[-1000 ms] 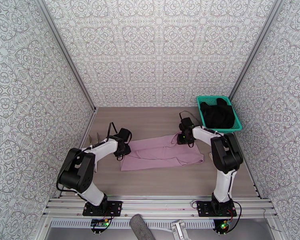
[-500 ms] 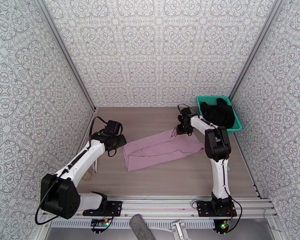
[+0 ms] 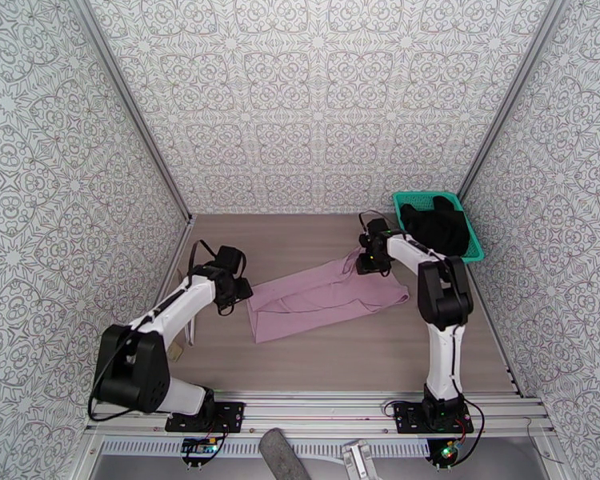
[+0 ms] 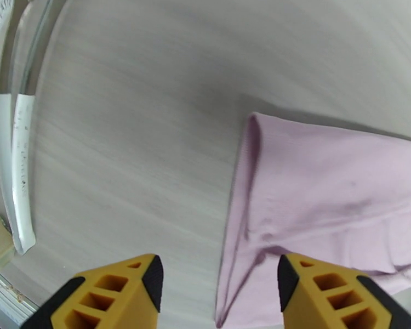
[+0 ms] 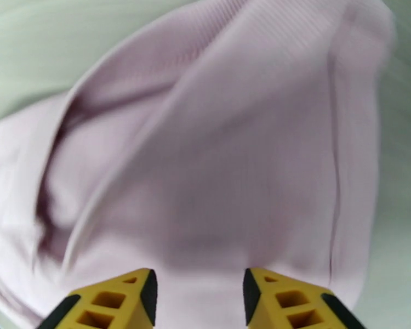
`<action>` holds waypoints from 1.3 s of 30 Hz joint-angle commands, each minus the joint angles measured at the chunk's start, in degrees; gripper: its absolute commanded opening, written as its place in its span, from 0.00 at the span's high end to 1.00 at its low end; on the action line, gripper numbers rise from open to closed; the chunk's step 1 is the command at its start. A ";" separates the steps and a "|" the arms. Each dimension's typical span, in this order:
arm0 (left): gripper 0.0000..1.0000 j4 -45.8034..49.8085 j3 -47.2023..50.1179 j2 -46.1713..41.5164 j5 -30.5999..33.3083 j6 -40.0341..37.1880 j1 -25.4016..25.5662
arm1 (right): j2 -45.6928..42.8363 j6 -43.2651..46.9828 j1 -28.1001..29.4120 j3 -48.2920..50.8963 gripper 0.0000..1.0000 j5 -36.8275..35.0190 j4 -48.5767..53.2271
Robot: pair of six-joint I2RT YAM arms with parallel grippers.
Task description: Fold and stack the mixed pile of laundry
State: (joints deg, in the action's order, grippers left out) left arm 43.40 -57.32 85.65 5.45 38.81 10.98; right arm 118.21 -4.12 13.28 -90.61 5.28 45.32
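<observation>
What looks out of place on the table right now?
The pink shirt lies at a slant across the table, its left end folded over unevenly and its right end creased beneath the open right gripper. The black garment sits heaped in the teal basket at the far right corner, not yet folded.

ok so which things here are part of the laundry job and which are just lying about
Job:
mauve-pink shirt
black garment

Lying about:
teal mesh basket, holding the black garment
white-handled metal tongs at the table's left edge
</observation>
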 commanded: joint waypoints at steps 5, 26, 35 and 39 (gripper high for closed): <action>0.38 -2.19 -2.76 -0.81 -2.76 -0.83 -1.00 | -9.22 -1.66 -0.45 10.63 0.45 -2.50 -1.48; 0.39 -4.90 -9.06 11.92 -10.58 -5.05 -4.21 | 1.10 2.08 -1.11 6.86 0.50 -4.46 -0.41; 0.44 -5.11 -11.55 20.10 -11.90 -5.70 -3.38 | -14.41 -0.26 4.14 14.72 0.49 -2.56 -0.12; 0.47 -6.59 -11.03 22.56 -11.80 -5.93 -3.37 | -22.23 -4.19 14.13 17.97 0.47 -4.19 0.58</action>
State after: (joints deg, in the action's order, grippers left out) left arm 38.50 -67.72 106.41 -5.39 34.17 7.33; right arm 100.84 -4.75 20.86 -74.39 1.26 44.86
